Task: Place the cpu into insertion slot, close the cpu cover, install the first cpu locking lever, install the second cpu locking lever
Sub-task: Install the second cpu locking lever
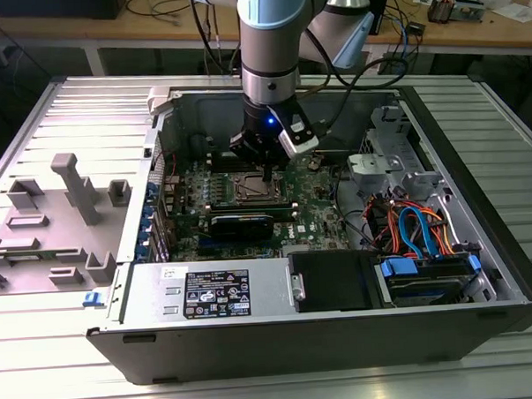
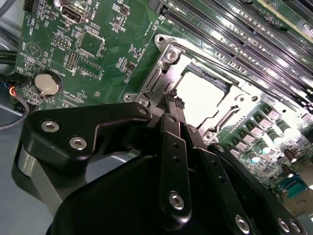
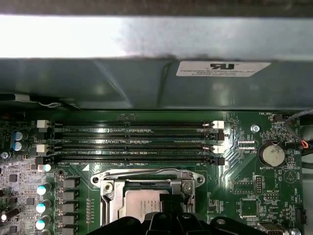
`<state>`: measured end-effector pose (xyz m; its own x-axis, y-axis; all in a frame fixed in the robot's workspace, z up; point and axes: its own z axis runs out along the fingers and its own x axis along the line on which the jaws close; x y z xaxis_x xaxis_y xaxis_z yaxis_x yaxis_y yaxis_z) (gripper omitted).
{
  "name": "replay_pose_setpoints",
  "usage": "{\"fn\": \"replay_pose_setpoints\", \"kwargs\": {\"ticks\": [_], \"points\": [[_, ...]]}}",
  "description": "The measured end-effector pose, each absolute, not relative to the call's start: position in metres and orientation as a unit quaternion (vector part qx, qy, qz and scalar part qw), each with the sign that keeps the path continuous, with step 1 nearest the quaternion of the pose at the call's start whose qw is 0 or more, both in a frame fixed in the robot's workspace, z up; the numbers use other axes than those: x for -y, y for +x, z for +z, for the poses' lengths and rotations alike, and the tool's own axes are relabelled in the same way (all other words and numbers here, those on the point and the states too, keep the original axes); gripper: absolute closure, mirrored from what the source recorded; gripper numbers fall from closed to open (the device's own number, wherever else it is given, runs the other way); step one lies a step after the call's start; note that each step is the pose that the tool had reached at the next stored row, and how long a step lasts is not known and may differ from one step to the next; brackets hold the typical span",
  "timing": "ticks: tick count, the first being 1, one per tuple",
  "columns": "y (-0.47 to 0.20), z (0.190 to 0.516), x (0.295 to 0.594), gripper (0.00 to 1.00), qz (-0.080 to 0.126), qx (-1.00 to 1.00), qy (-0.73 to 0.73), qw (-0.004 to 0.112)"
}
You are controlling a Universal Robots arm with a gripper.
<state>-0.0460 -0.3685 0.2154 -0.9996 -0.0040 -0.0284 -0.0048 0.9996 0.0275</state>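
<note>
The flat square silver-grey cpu (image 2: pixel 203 98) lies face up in the black-and-silver insertion slot (image 3: pixel 146 188) of the green circuit board (image 2: pixel 102 44), with the thin silver metal cpu cover (image 2: pixel 171 61) framing it. My black pincer (image 2: pixel 177 105) is clenched with nothing in it, its tips at the socket's edge. My arm (image 1: pixel 268 40) stands nearly vertical over the open computer case (image 1: pixel 478 208).

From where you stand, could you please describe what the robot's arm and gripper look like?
The arm is a silver-grey tube with pale blue joint caps, a small blue light near its wrist and black cables trailing beside it. The gripper is matte black, built of linked bars fastened with silver screws.
</note>
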Motion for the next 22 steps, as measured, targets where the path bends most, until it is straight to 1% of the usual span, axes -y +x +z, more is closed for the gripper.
{"fn": "replay_pose_setpoints", "kwargs": {"ticks": [14,22], "points": [[-0.046,0.2154,0.3691,0.89,0.014,-1.0,-0.002,0.014],[-0.0462,0.2154,0.3762,0.89,0.014,-1.0,-0.002,0.014]]}}
